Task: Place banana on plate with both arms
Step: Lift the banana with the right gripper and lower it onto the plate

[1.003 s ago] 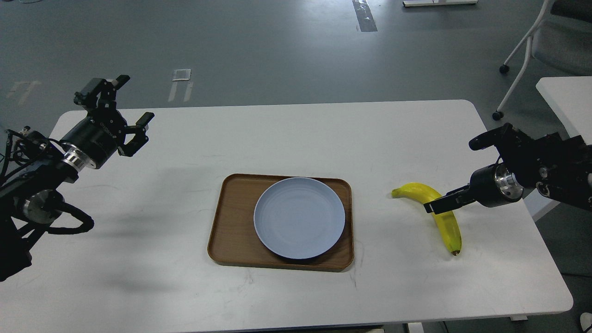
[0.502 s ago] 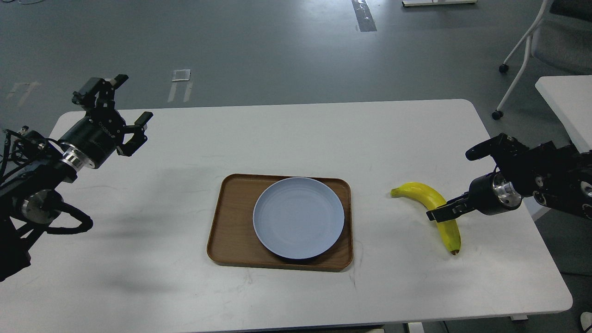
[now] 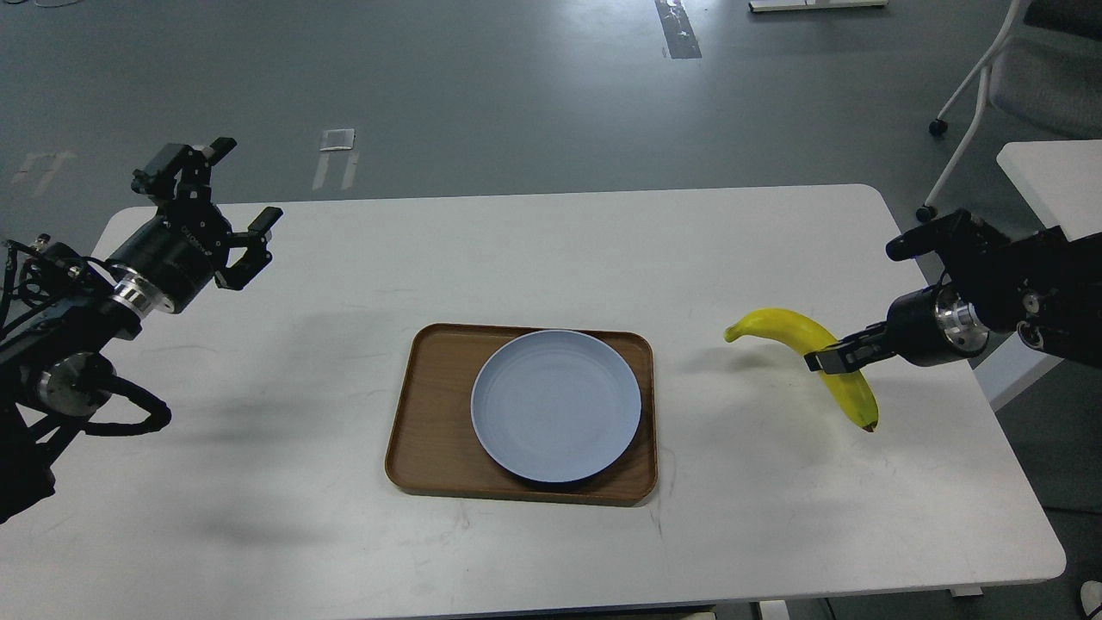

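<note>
The yellow banana (image 3: 779,325) hangs in the air right of the tray, held near its middle, its dark tip pointing down and to the right. My right gripper (image 3: 832,357) comes in from the right edge and is shut on the banana, above the white table (image 3: 560,250). The pale grey-blue plate (image 3: 555,405) is empty and lies on the brown wooden tray (image 3: 426,422) at the table's middle. My left gripper (image 3: 250,179) is open and empty, raised over the table's far left corner, well away from the plate.
A shadow of the banana falls on the table under it. A wheeled chair (image 3: 1024,77) and a second white table (image 3: 1055,176) stand off the right side. Grey floor lies beyond the far edge.
My right gripper has closed on the banana and lifted it off the table, up and slightly right. The left arm has barely moved. Plate and tray have not moved.
</note>
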`<state>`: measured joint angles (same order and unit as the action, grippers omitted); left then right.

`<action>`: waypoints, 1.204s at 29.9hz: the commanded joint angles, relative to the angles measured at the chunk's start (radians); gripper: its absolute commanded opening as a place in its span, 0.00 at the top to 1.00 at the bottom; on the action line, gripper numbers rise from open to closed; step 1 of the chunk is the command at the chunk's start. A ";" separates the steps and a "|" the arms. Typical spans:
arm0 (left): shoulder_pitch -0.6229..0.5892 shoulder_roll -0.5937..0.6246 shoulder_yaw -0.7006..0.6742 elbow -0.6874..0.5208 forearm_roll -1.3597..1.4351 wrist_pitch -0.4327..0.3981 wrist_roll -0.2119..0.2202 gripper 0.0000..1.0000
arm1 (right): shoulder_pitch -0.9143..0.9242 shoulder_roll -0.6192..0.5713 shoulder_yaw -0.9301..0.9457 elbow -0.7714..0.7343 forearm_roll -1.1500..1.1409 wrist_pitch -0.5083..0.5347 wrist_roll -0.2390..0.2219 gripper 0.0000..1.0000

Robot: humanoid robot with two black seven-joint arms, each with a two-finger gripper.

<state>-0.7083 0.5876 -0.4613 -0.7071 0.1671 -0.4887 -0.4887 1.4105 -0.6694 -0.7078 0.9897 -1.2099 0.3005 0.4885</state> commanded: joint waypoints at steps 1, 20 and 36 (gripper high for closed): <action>-0.002 0.000 -0.007 0.000 0.000 0.000 0.000 0.02 | 0.097 0.017 -0.001 0.032 0.058 0.008 0.000 0.92; -0.005 -0.005 -0.013 -0.003 0.000 0.000 0.000 0.02 | 0.157 0.574 -0.156 -0.036 0.513 0.032 0.000 0.87; -0.005 0.011 -0.016 -0.018 0.000 0.000 0.000 0.02 | 0.117 0.669 -0.216 -0.094 0.529 0.031 0.000 0.83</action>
<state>-0.7134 0.5978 -0.4768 -0.7241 0.1672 -0.4887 -0.4887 1.5332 -0.0006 -0.9231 0.8979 -0.6826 0.3315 0.4887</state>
